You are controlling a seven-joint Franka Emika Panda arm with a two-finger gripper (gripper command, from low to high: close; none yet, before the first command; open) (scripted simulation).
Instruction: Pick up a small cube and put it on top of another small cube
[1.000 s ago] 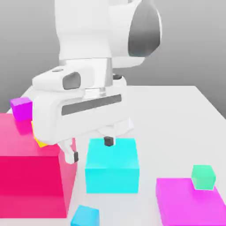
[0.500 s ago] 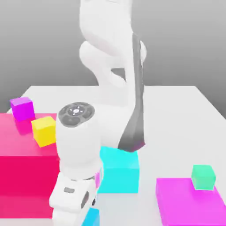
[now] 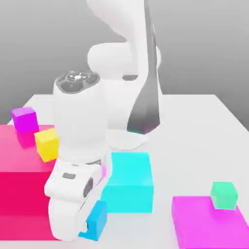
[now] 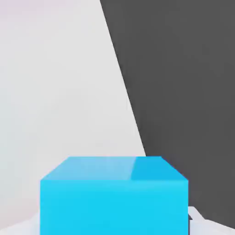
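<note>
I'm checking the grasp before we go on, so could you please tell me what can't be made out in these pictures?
- Fingertips: exterior view, hidden behind the hand's white housing beside the blue cube.
- Blue cube's underside: hand view, cut off by the picture's edge, so contact with the table cannot be judged.
- Pink block's right part: exterior view, covered by the arm.
- Cyan block's left edge: exterior view, behind the hand.

No legible text or markings anywhere

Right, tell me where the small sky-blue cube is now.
The small sky-blue cube sits low on the exterior view's left, in the shut claw, just in front of the large cyan block and beside the big pink block.
</note>
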